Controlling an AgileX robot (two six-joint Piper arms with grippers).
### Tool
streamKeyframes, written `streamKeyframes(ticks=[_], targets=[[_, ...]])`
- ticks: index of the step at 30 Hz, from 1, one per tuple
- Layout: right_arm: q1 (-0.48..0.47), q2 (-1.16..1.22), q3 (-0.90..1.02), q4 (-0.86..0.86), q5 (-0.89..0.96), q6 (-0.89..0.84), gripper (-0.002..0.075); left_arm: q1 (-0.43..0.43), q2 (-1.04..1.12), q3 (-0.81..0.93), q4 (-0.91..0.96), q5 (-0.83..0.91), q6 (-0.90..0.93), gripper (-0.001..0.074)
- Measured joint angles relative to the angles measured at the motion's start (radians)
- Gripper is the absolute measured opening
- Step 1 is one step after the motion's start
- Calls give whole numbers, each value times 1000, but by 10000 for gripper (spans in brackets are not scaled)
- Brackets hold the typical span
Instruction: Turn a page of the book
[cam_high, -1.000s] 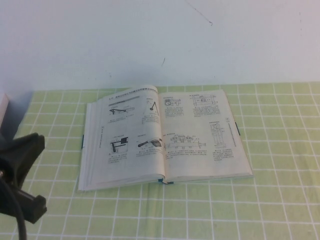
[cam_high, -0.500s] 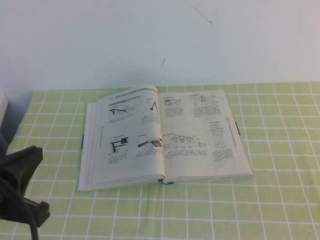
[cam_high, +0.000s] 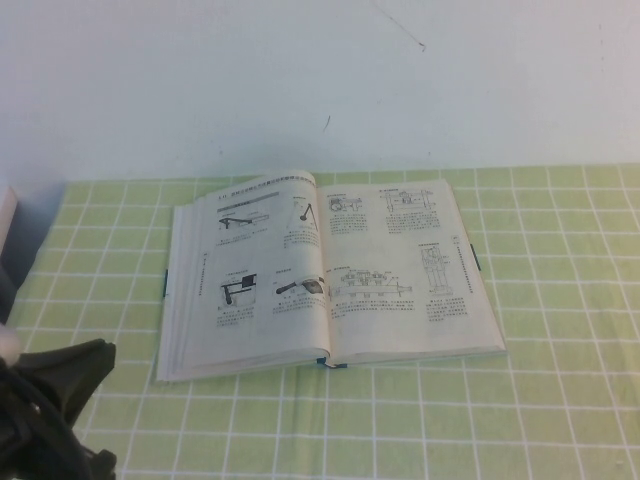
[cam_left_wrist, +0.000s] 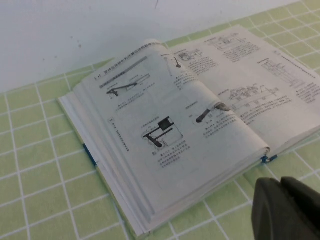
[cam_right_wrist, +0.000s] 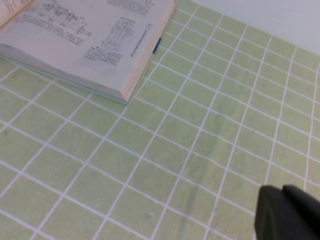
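The book (cam_high: 330, 270) lies open on the green checked cloth, off-white pages up and thin blue cover edges showing. The page (cam_high: 255, 260) with the bold black heading and grey bar lies flat on the book's left half, and it is also in the left wrist view (cam_left_wrist: 165, 130). My left gripper (cam_left_wrist: 280, 187) is shut on nothing and hangs over the cloth, near and left of the book, not touching it. My left arm (cam_high: 55, 405) shows dark at the lower left. My right gripper (cam_right_wrist: 281, 192) is shut and empty over bare cloth, away from the book's right corner (cam_right_wrist: 125, 92).
The green cloth with white grid lines (cam_high: 500, 400) covers the table up to a white wall (cam_high: 320, 80) behind the book. A pale object (cam_high: 5, 215) stands at the far left edge.
My left arm has dropped lower and shifted slightly right at the lower left of the high view. The book and its pages have not moved.
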Motion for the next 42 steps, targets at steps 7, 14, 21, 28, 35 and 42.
streamKeyframes(ticks=[7,14,21,28,35,42], targets=[[0,0,0,0,-2,0,-3,16,-83,42,14,12,0,-4],[-2,0,0,2,-2,0,-3,123,-449,213,30,-44,23,-4],[-2,0,0,6,-4,0,-3,187,-617,371,43,-60,67,-4],[-2,0,0,8,-4,0,-3,189,-619,429,36,-120,65,-4],[-2,0,0,8,-4,0,-3,189,-620,429,409,-84,-389,-4],[-2,-2,0,8,-4,0,-3,189,-622,427,487,22,-584,-4]])
